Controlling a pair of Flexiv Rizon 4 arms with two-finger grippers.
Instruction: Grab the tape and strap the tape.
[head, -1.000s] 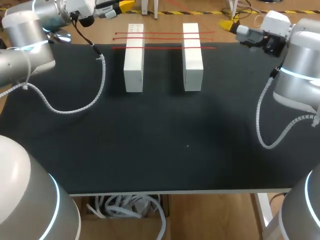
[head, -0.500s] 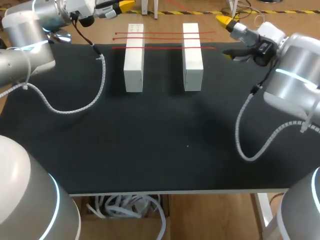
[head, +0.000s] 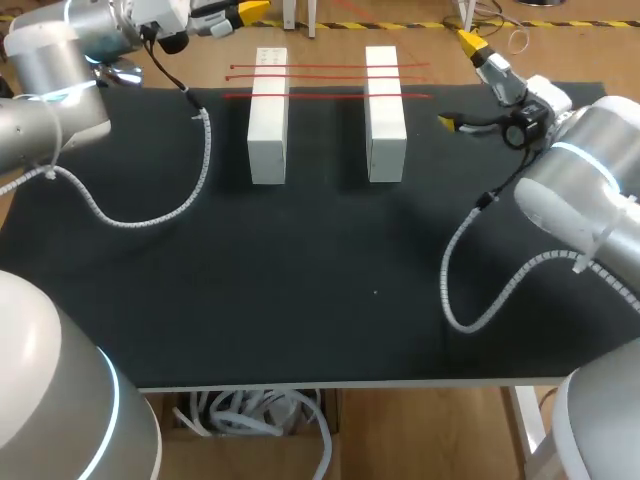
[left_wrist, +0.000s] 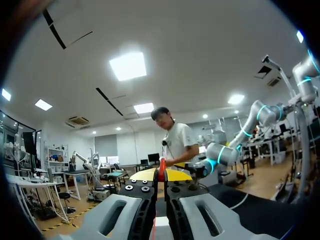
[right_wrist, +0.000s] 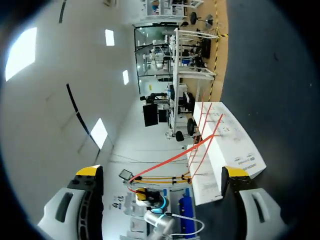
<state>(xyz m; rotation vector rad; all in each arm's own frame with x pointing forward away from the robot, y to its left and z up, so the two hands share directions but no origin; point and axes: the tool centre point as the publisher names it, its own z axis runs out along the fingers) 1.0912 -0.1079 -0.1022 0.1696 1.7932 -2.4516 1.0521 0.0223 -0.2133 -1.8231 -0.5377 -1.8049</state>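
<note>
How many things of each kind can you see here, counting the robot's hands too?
White blocks: 2
Red tape strands lying across the blocks: 3
Robot hands with yellow tips, left and right: 2
Total: 7

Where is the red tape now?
In the head view, the red tape lies across both white blocks at the table's far edge, left of the right end effector.
</note>
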